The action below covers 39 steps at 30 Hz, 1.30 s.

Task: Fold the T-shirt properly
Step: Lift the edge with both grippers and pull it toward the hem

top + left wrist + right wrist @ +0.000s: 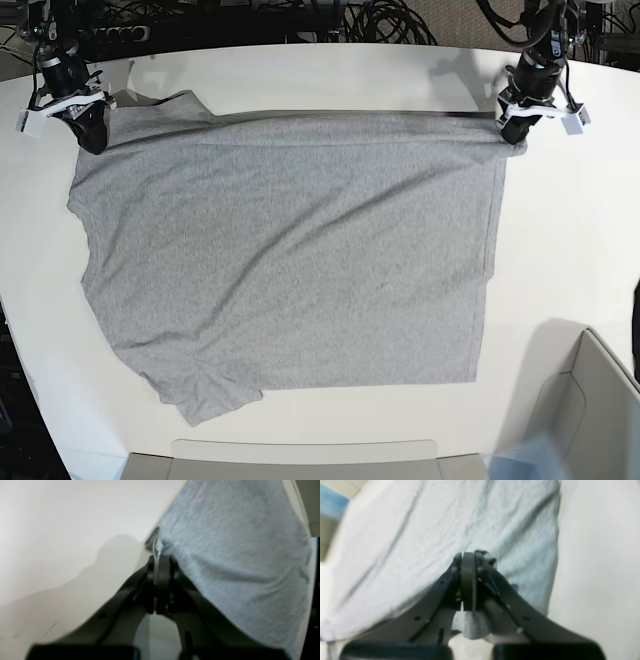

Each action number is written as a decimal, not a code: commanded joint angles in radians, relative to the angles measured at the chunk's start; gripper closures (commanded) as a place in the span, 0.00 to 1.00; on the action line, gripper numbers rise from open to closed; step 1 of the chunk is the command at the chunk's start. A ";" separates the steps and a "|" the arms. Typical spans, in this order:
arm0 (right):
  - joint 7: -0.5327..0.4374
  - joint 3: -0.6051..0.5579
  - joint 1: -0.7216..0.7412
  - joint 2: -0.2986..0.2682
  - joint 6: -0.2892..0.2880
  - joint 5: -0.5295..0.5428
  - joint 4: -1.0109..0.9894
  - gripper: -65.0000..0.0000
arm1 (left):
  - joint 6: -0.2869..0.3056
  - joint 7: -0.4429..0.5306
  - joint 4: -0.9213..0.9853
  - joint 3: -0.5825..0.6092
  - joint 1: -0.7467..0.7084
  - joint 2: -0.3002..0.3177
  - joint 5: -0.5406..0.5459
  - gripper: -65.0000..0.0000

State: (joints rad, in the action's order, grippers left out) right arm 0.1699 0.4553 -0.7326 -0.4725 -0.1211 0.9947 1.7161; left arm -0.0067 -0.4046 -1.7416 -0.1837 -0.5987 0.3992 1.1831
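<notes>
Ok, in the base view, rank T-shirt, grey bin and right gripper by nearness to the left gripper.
1. T-shirt: corner clamped in the left gripper.
2. grey bin: view's lower right.
3. right gripper: view's far left, across the shirt.

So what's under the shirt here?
The white table shows all around the shirt, which lies spread on it, plain grey side up. Whatever is beneath the cloth, including any print on its underside, is covered.

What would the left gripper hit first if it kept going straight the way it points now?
The T-shirt itself: the left gripper is shut on its edge, and grey fabric fills the line ahead. Under that cloth, probably the white table, though depth is hard to judge in the wrist view.
</notes>
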 commanded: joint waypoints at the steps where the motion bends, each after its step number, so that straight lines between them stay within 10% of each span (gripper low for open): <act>1: -0.011 0.020 0.017 -0.010 -0.007 -0.017 0.035 1.00 | 0.009 -0.003 -0.021 -0.006 0.012 0.008 0.011 1.00; 18: 0.388 0.089 0.460 0.139 -0.087 -0.472 0.061 1.00 | -0.238 -0.219 -0.033 -0.003 0.288 -0.003 -0.055 1.00; 39: 0.395 0.066 0.829 0.205 -0.276 -0.854 -0.247 1.00 | -0.243 -0.342 0.180 -0.001 0.581 -0.052 -0.191 1.00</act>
State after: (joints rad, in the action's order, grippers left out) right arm 0.5934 0.5198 0.0765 -0.2531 -0.3901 0.1303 1.4532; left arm -0.2466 -0.7509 -1.5463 -0.1814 -0.0296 0.3332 0.9874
